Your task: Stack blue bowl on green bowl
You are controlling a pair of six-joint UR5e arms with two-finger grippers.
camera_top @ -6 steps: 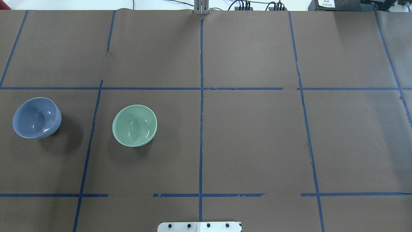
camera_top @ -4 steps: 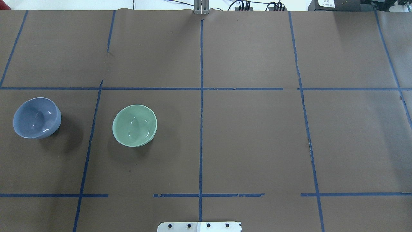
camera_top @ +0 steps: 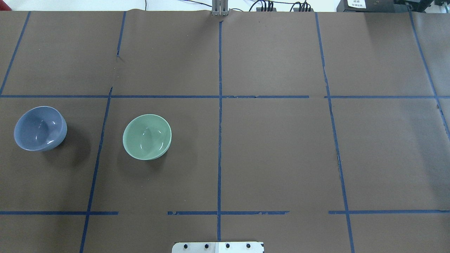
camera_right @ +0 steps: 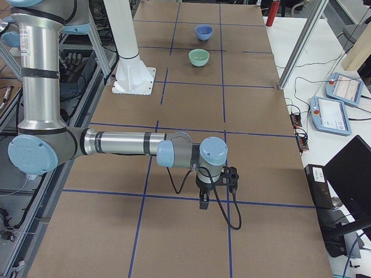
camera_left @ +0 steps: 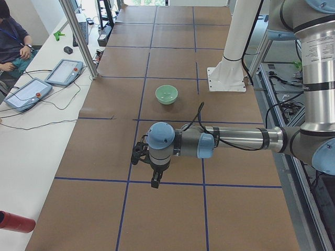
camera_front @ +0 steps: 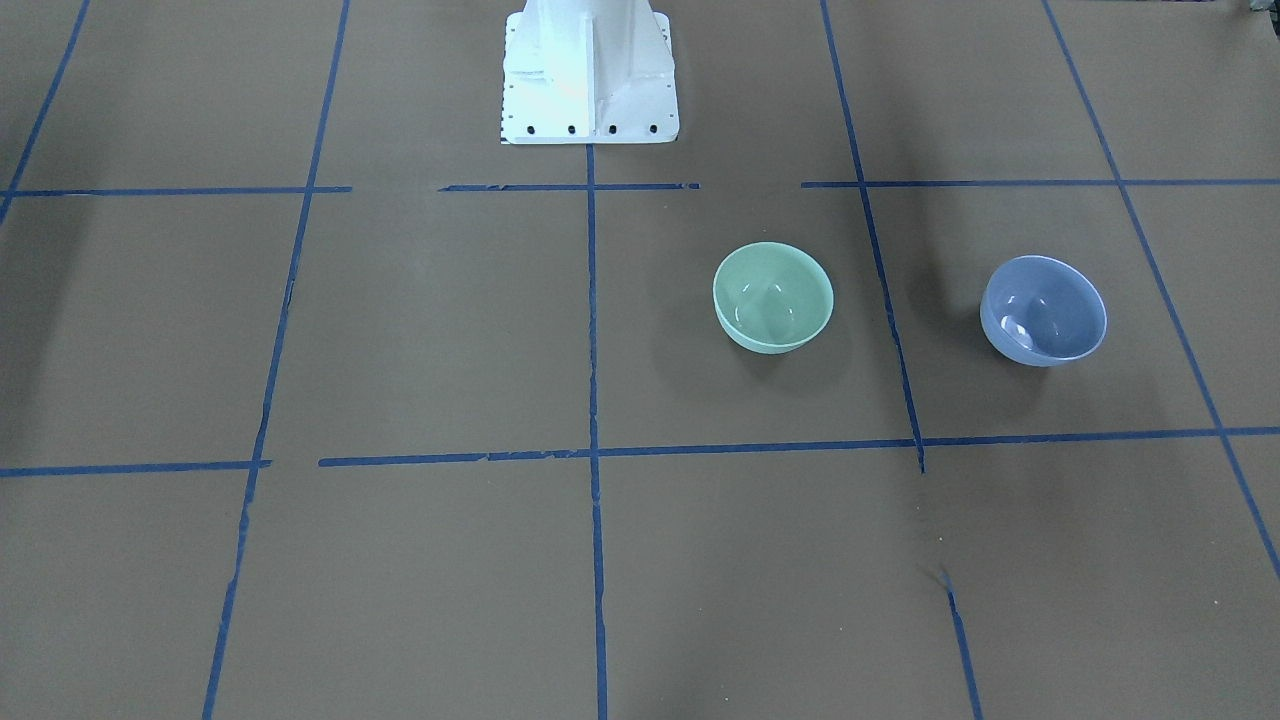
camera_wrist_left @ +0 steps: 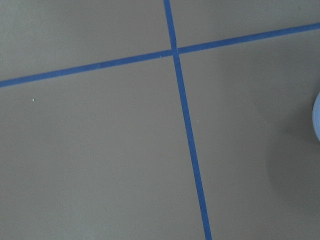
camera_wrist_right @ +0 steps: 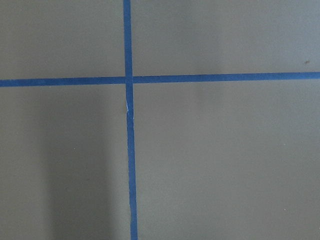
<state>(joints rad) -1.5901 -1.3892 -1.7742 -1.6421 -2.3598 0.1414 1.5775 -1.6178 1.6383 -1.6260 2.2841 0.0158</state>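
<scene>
Nothing is yet stacked: the blue bowl (camera_top: 40, 128) is seen ungrasped, well apart to the left of the green bowl (camera_top: 147, 137), and the state of both jaws cannot be told.

The table (camera_top: 274, 151) is covered with brown paper (camera_top: 281, 52), marked into squares by blue tape lines (camera_top: 220, 140). The tape is torn and gapped in a few places. 2 bowls stand on the paper, both upright with the open side up, on the left half in the overhead view. The blue bowl (camera_top: 39, 128) sits near the left edge. The green bowl (camera_top: 147, 137) sits in the next square to its right, apart from it, with 1 tape line between them. A white base plate (camera_top: 218, 247) rests at the near edge, on the centre line.
</scene>
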